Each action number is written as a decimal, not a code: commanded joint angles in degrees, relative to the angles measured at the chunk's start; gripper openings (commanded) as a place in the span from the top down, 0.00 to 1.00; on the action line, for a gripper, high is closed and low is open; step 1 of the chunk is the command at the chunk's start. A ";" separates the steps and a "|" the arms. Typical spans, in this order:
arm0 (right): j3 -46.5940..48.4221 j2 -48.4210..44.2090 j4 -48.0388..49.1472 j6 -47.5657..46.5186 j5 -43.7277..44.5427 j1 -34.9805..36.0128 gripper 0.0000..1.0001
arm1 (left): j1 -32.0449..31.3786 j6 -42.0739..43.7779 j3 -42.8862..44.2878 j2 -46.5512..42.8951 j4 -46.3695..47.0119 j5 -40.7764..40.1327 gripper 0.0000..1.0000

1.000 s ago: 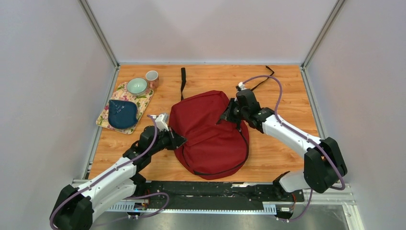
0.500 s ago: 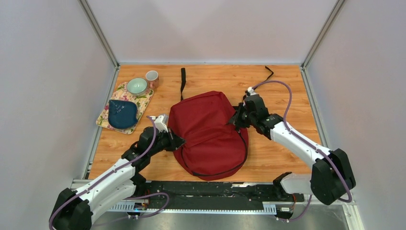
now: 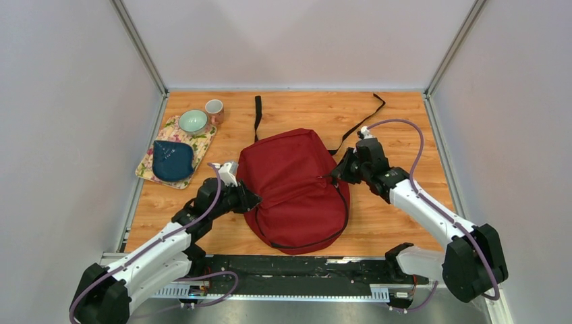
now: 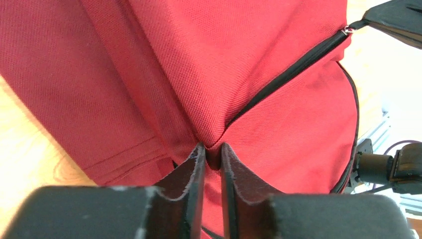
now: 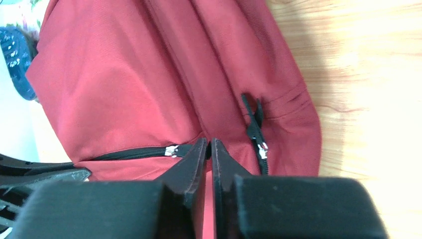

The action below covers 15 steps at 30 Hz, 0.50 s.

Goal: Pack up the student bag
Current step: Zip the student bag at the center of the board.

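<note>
Right end effector [image 3: 335, 176] outward (student bag [image 3: 290, 185] edge)

Matt red cloth bag [image 3: 293, 182] on a smooth wood-grain table [image 3: 303, 108].
The weave is coarse and dull; the zip [image 4: 288, 74] is black tape with a shiny metal slider; the bowl [image 3: 193, 121] looks glazed, its mat [image 3: 206, 140] printed cloth.

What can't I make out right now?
Inside of the dark red fabric backpack: all views, fabric covers it.
Most of the black straps: top view, under the backpack; only two ends show.
Tip of the black zipper pull: right wrist view, pinched inside the shut right gripper.
Part of the dark blue pouch: right wrist view, cut by the left edge.
</note>
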 commanded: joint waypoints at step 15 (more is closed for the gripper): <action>-8.03 -6.46 -0.40 -0.71 2.82 -3.19 0.35 | 0.50 4.47 6.64 -6.58 -19.39 -8.45 0.22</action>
